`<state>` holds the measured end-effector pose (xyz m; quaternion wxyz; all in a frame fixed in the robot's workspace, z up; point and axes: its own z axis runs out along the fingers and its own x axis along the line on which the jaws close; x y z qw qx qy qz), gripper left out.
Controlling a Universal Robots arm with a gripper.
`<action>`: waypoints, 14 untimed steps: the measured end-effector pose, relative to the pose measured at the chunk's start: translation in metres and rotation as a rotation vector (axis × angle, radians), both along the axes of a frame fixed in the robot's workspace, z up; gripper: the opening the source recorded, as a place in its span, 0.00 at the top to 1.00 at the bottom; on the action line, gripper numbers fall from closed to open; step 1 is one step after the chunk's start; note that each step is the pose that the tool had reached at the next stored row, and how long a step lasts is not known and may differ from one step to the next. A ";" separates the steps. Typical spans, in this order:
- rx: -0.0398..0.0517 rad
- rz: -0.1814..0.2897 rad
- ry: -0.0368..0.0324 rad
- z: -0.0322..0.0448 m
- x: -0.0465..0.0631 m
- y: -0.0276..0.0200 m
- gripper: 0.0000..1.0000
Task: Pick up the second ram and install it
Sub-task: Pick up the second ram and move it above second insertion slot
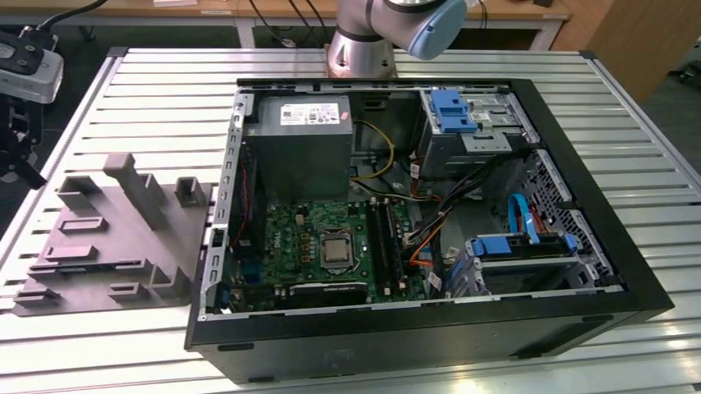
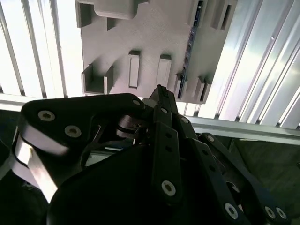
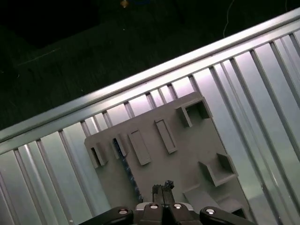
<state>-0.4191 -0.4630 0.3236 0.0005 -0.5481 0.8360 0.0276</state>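
The second ram (image 2: 188,49) is a thin dark blue-green strip standing on edge in a groove of the grey fixture plate (image 2: 140,33). In the first wrist view the ram (image 3: 126,164) runs along the plate (image 3: 187,140) just beside my fingertips. My gripper (image 3: 162,186) hovers above the plate's near edge, apart from the ram, with its black fingers pressed together and nothing between them. The second wrist view has the gripper (image 2: 159,90) tip pointing toward the ram's near end. The open computer case (image 1: 428,205) holds the green motherboard (image 1: 328,242) with its black memory slots (image 1: 383,234).
The fixture plate (image 1: 110,238) lies on the slatted metal table (image 1: 164,90) at the exterior view's left, next to the case wall. Raised blocks and posts (image 1: 131,185) stand up from the plate. The arm's base (image 1: 362,49) is behind the case. The table's edge rail (image 3: 140,84) borders dark floor.
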 end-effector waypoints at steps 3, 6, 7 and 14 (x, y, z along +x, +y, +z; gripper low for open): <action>0.0001 0.041 0.0000 -0.0012 0.000 -0.0001 0.90; 0.0000 0.074 0.0000 -0.0024 0.000 -0.0005 0.90; 0.0000 0.084 0.0001 -0.0029 0.000 -0.0007 0.90; 0.0000 0.151 0.0005 -0.0066 0.000 -0.0027 0.90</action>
